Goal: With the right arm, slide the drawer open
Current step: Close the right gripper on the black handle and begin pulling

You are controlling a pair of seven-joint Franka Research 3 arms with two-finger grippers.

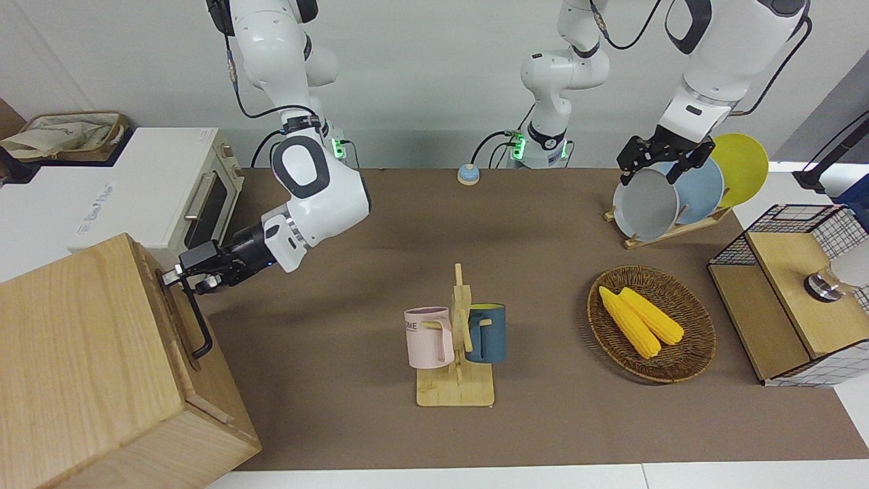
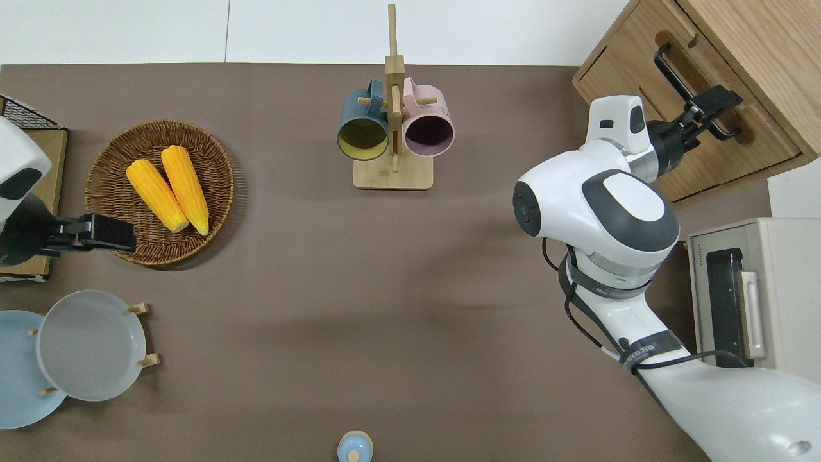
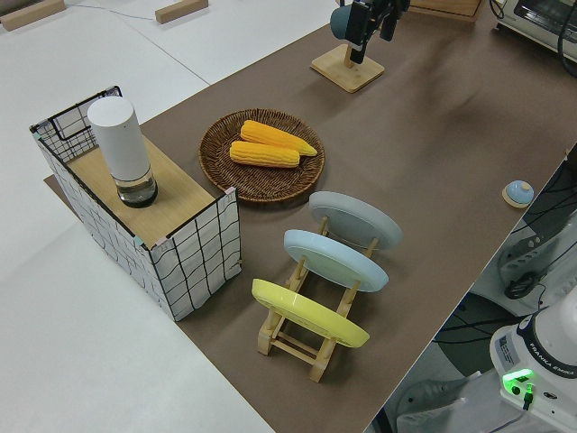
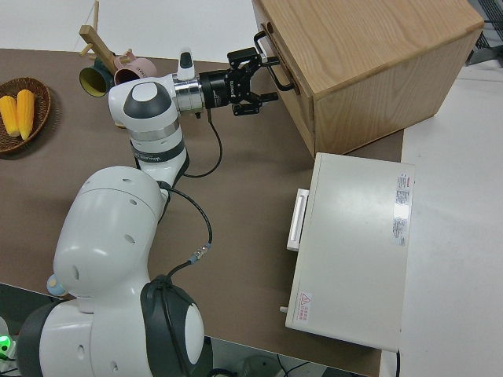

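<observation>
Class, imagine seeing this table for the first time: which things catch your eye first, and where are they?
The right arm's black end effector sits at the black bar handle of the pale-wood drawer, at the right arm's end of the table. Two yellow corn cobs lie in a round wicker basket toward the left arm's end. The left arm is parked.

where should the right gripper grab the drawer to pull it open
By the black bar handle on the drawer front, coming straight at the front from the table side. The bar stands off the wood, leaving a gap for a finger. The right gripper is already at the bar's end nearer the robots; mid-bar would likely pull more evenly.
</observation>
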